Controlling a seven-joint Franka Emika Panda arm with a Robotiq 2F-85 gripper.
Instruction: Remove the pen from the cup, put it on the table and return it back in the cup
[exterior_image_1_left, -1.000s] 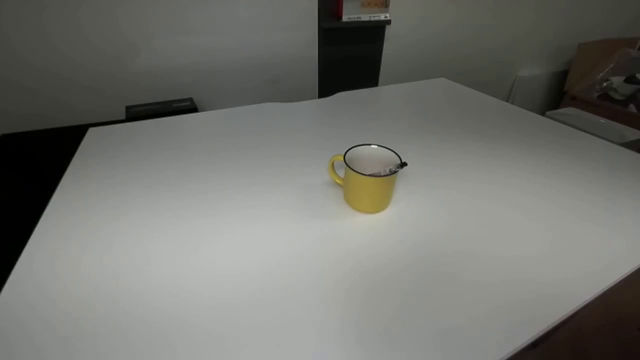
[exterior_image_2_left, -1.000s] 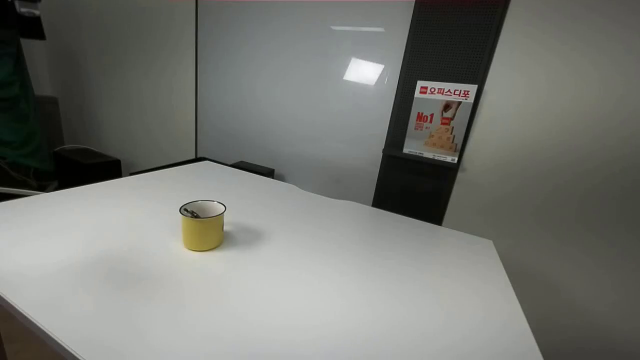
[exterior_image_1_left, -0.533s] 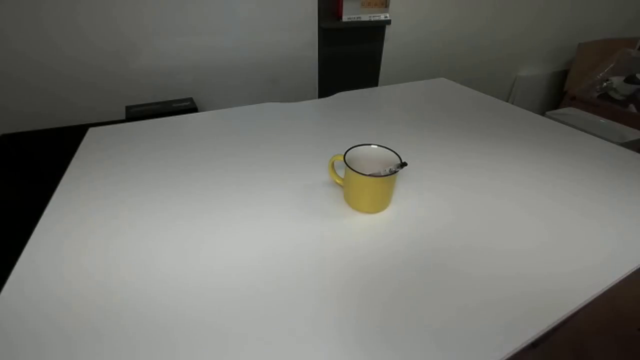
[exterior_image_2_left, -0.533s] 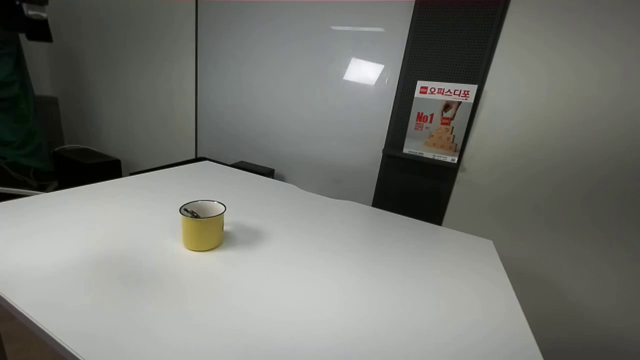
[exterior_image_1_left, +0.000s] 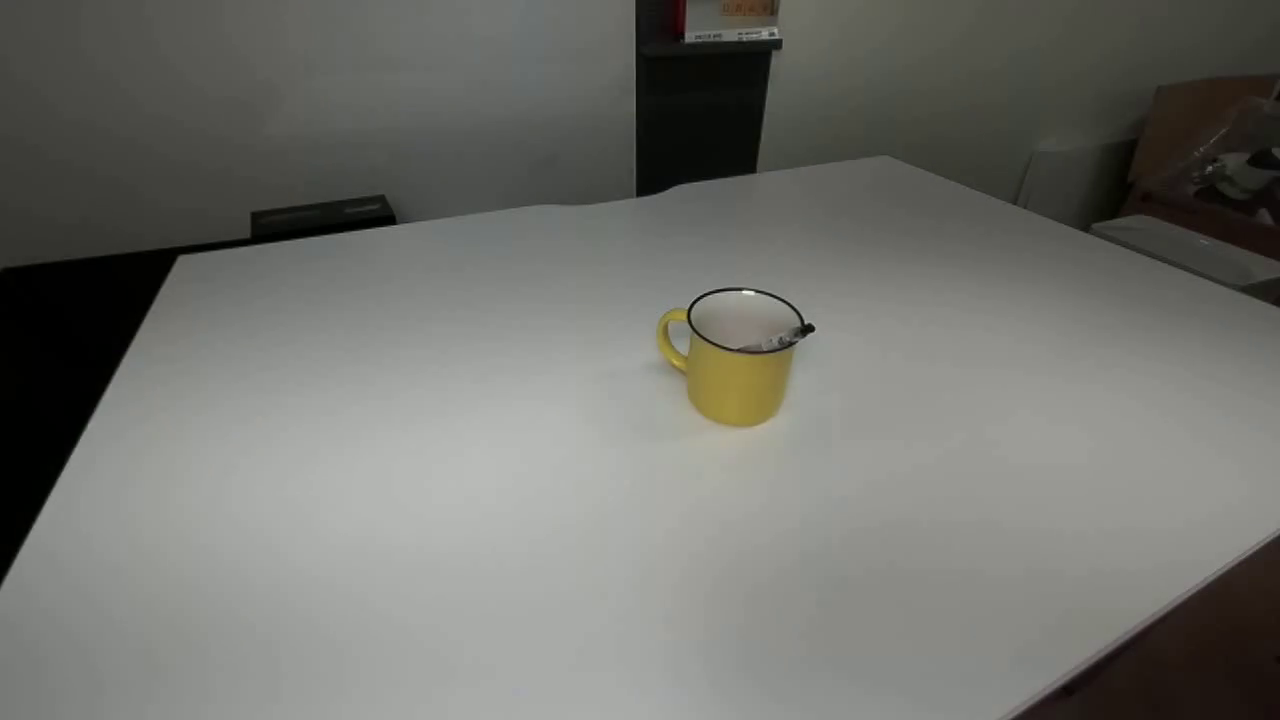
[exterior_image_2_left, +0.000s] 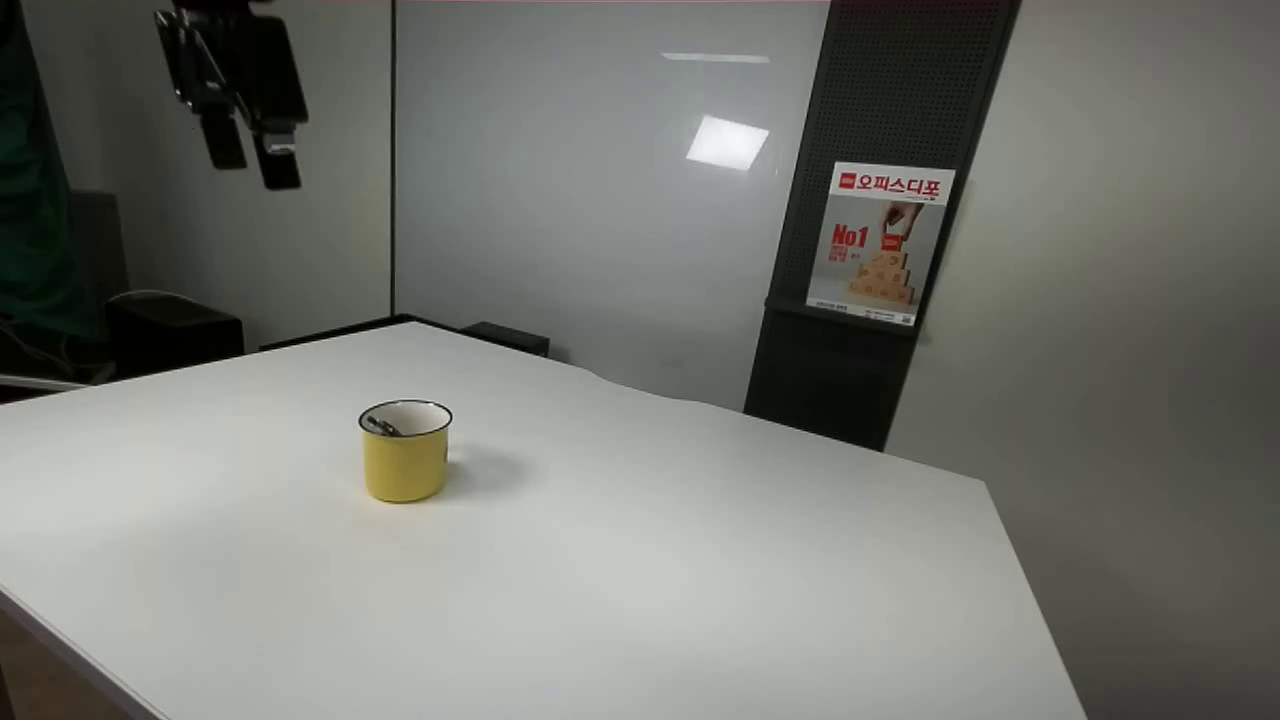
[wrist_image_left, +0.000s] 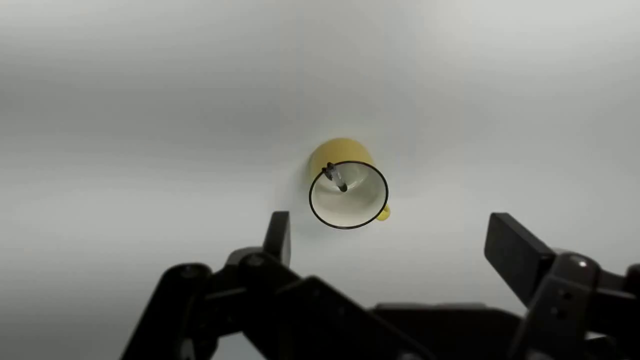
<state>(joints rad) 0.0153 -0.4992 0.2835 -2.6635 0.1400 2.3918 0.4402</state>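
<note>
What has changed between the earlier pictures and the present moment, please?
In an exterior view, the gripper has come down and rightward from the picture's top left corner. Nothing was visibly taken hold of or let go; it is open. The cup stayed in place on the table, with the pen leaning in it.

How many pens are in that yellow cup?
1: the pen leans inside the cup, roughly opposite the handle. No other shows, though not all of the inside is visible.

The white table carries a yellow cup, standing upright.
</note>
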